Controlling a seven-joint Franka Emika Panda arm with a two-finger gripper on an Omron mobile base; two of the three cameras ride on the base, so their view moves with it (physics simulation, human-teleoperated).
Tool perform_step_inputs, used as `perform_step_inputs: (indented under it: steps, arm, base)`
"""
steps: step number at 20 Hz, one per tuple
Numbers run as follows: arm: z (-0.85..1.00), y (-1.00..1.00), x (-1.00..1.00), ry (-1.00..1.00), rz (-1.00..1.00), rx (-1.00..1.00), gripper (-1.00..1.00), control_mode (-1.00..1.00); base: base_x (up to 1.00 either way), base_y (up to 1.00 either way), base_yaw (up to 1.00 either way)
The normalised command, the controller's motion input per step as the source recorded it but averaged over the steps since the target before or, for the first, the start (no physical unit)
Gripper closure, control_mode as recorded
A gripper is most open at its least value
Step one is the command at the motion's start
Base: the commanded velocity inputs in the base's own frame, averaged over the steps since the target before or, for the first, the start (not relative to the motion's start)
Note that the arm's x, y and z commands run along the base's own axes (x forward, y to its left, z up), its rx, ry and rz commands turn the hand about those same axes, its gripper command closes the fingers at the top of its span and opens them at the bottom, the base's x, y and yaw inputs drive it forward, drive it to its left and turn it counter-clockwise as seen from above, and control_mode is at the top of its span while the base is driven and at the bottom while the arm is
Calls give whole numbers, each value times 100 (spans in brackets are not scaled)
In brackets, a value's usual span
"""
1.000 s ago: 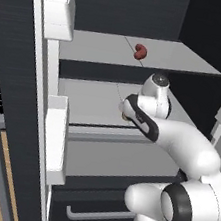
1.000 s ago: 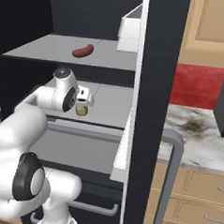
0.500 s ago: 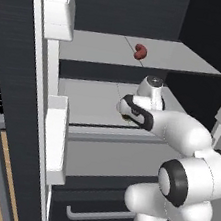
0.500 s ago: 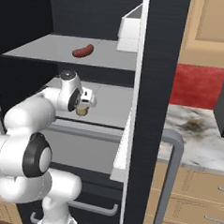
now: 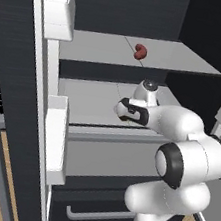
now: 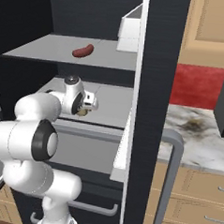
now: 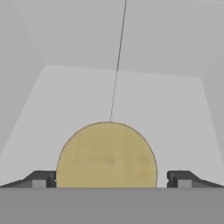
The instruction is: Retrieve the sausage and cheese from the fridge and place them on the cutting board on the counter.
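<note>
Two dark fingertips [image 7: 43, 178] stand spread wide at either side of the cheese [image 7: 107, 155] in the hand view, each a little apart from it, so the gripper [image 7: 112, 179] brackets the chunk without pinching it. The cheese lies straight ahead, centred between the jaws, resting on the lower light grey shelf [image 5: 91, 99] of the fridge [image 6: 157, 51]. From here it shows a rounded, dome-like outline with no clear long axis, so the closing direction across it looks as good as any. In the right base view the hand reaches in low over that shelf, with a bit of pale yellow cheese [image 6: 82, 112] just under it. The sausage [image 5: 140, 51] lies on the upper shelf, well apart from the hand, untouched. My judgement: the jaws need only close squarely on the cheese, then lift it clear of the shelf front
</note>
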Motion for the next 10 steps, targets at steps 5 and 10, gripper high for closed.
perform_step_inputs:
  steps: [5, 10]
  arm:
    - [-17, 0, 19, 1, 0, 0, -100, -100]
    - [-16, 0, 1, 7, 0, 0, 100, -100]
  base:
    - [0, 0, 0]
    - [0, 0, 0]
